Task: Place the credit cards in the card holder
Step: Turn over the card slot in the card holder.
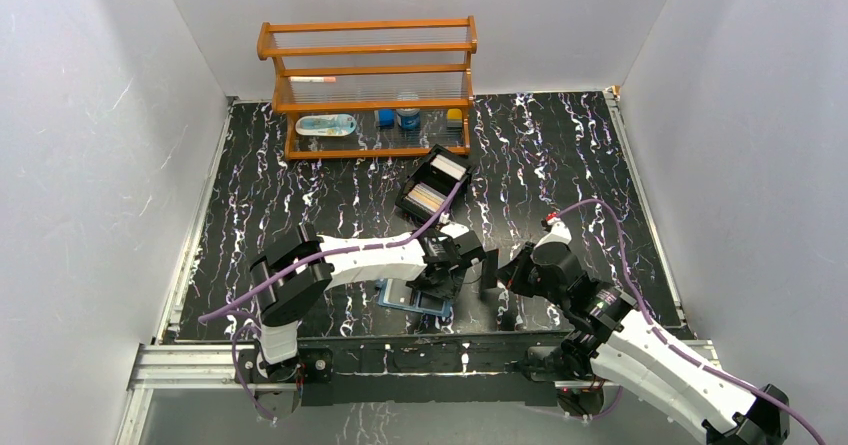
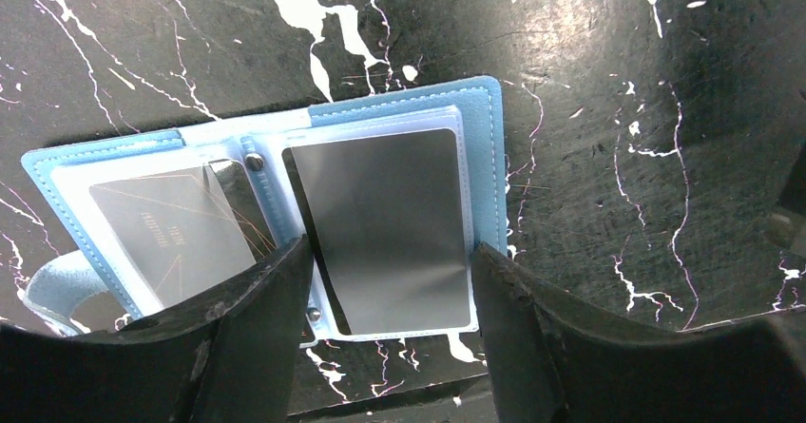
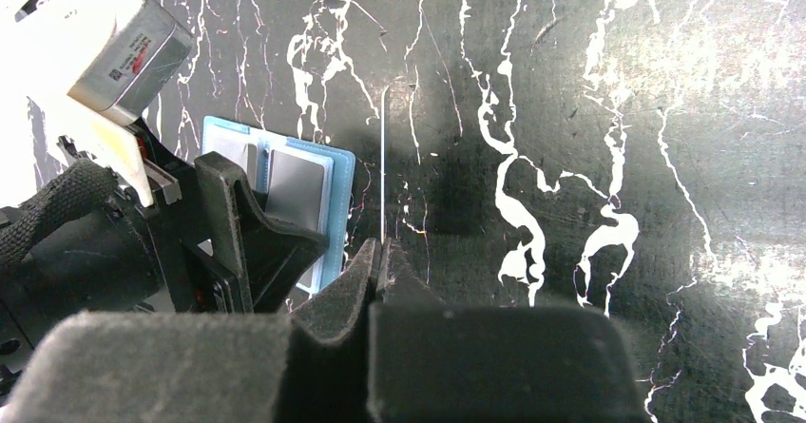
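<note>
Left wrist view tells most of it: the card holder lies flat and open on the black marbled worktop, with a grey card already sitting in its right-hand clear sleeve and a second card in the left one. The left gripper is spread wide, one finger on each side of that right sleeve. I honestly can't tell if the pads are touching the plastic or just hovering at its edges, but it's not clamped on anything. Over in the right wrist view, the right gripper is clenched on a credit card, seen edge-on as a thin white line running straight up the frame from the fingertips. So its long axis points away from the gripper, and its flat faces are turned left and right. The holder sits at left-centre of that view, just beside the card, so the card has to go left and tip over to meet a sleeve. My guess is the right arm does the inserting while the left steadies the holder, since both are close in. More card stacks wait in the black box further up the worktop in the top view.
</note>
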### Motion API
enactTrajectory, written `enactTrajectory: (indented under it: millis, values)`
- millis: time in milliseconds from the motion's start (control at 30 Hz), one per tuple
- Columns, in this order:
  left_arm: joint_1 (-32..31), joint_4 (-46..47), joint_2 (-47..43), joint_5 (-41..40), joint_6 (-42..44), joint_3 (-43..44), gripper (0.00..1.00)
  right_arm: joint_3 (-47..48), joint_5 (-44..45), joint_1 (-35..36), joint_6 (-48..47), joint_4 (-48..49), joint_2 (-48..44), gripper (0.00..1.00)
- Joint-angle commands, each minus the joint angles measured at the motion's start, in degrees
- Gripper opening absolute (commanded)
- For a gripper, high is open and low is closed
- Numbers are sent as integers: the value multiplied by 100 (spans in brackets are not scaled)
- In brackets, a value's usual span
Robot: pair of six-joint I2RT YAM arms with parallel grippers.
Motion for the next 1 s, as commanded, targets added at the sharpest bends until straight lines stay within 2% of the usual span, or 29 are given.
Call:
enactTrajectory:
  millis: [0, 233, 433, 633, 967]
  values:
    - [-37, -67, 45, -150, -42, -49, 59, 37, 13, -19, -15, 127, -119, 0]
    - [-41, -44, -112, -129, -42, -54, 37, 24, 15, -21, 2, 97, -149, 0]
    - [-21, 164, -614, 86, -212, -170, 31, -105, -267, -16, 72, 406, -115, 0]
    - [245, 662, -1090, 742, -420, -573, 28, -479, -1027, -21, 317, 1049, 18, 0]
    - [958, 1971, -2027, 1906, -845, -1747, 28, -237, -1286, -19, 671, 740, -372, 0]
